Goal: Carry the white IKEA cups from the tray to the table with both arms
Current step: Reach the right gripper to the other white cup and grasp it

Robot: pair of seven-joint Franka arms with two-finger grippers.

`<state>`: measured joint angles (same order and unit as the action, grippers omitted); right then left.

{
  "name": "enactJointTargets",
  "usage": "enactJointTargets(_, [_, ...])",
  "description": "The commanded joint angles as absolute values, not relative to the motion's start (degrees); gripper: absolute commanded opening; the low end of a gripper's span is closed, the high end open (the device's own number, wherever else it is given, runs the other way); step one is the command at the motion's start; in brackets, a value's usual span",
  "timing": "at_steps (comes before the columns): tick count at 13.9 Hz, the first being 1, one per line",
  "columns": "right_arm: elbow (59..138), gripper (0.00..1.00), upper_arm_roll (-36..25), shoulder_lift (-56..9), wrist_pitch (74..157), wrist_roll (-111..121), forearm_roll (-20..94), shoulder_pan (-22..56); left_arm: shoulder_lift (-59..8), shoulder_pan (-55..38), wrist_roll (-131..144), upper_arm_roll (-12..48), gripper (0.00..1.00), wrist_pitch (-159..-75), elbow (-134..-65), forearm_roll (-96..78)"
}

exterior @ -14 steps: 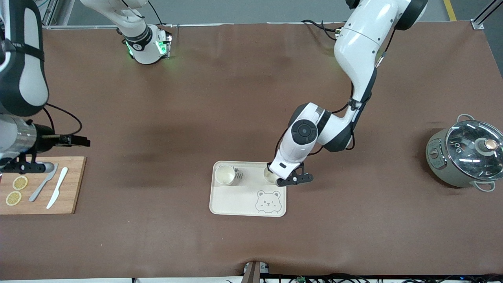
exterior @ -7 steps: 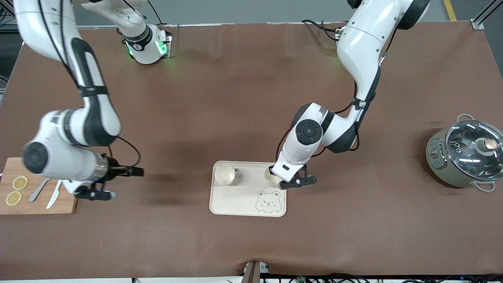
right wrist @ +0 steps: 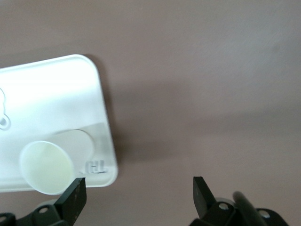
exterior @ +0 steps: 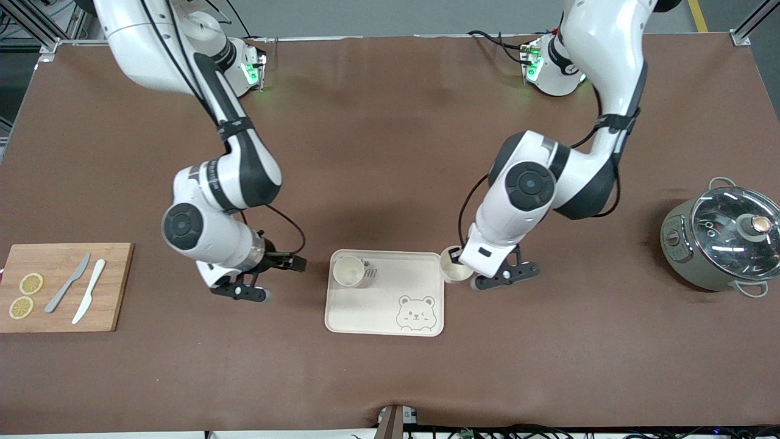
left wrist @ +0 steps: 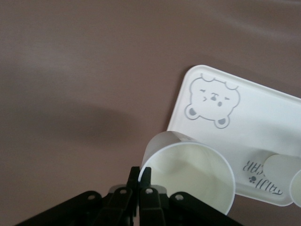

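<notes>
One white IKEA cup (exterior: pixel 348 271) stands on the cream bear tray (exterior: pixel 378 311), at the tray's corner toward the right arm's end. My left gripper (exterior: pixel 458 255) is shut on the rim of the other white cup (exterior: pixel 451 272) and holds it tilted in the air over the tray's edge at the left arm's end. The left wrist view shows the pinched rim (left wrist: pixel 139 174), the held cup (left wrist: pixel 193 172) and the tray (left wrist: pixel 263 113). My right gripper (exterior: pixel 295 263) is open and empty over the table beside the tray. Its wrist view (right wrist: pixel 138 190) shows the standing cup (right wrist: pixel 47 165) on the tray (right wrist: pixel 51 94).
A wooden cutting board (exterior: pixel 116 286) with two lemon slices (exterior: pixel 25 295) and two knives (exterior: pixel 79 291) lies at the right arm's end. A grey-green pot with a glass lid (exterior: pixel 722 241) stands at the left arm's end.
My right arm has swung in from over the cutting board to beside the tray. My left gripper has lifted its cup off the tray and carried it toward the left arm's end.
</notes>
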<state>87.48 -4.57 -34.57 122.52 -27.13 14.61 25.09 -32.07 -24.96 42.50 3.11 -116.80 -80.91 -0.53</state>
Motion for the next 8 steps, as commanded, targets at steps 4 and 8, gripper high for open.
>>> enactJointTargets(4, [84.9, 1.0, -5.19, -39.99, 129.81, -41.73, 15.82, 31.81, -26.2, -21.19, 42.1, 2.81, 0.0, -105.03, -87.43, -0.36])
enactJointTargets(8, [84.55, 0.63, -5.19, -41.66, 131.48, -44.38, 15.91, 33.22, -22.42, -17.23, 41.57, 2.99, 0.0, -105.73, -95.08, 0.26])
